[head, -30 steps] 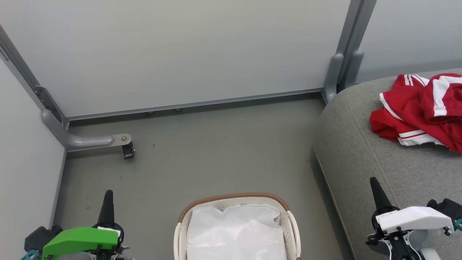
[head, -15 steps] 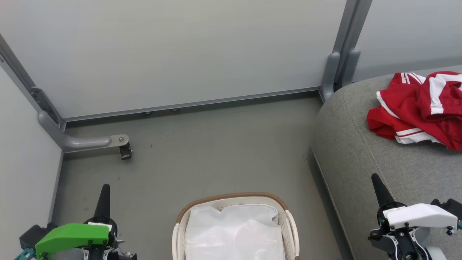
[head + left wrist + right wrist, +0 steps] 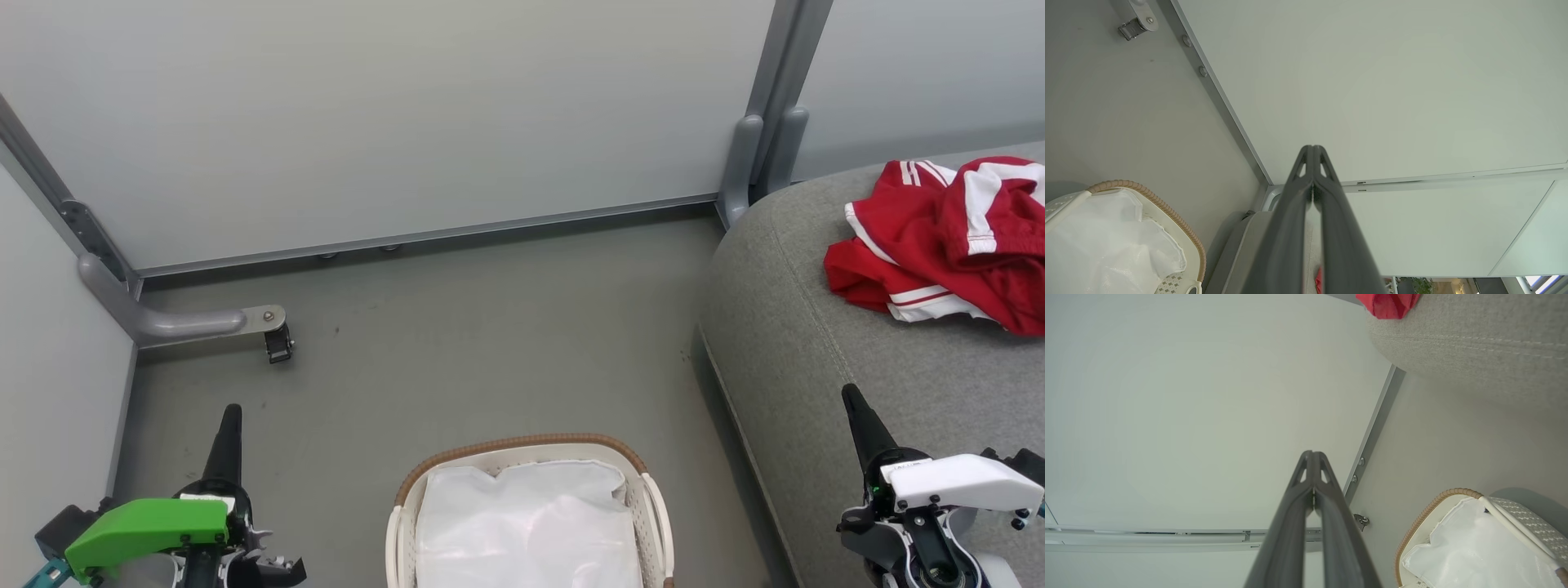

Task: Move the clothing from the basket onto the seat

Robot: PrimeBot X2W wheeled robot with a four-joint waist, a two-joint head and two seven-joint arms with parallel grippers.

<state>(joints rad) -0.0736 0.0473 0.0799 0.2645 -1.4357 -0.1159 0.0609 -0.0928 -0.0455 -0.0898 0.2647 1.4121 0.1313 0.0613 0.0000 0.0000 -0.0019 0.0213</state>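
Two garments: clothing point(image 3: 947, 245) was noted heaped on seat point(image 3: 816, 367), upper right.
Basket point(image 3: 522, 445): bottom centre; white liner sheet point(image 3: 526, 523) was seen inside.
Left gripper point(image 3: 232, 410): lower left, fingers pressed together, nothing grasped.
Right gripper point(image 3: 851, 394): lower right, likewise clenched, empty.

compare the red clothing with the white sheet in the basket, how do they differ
The clothing is red with white stripes; the sheet is plain white. The clothing lies bunched in a heap on the grey seat; the sheet lies spread inside the basket. Both look crumpled.
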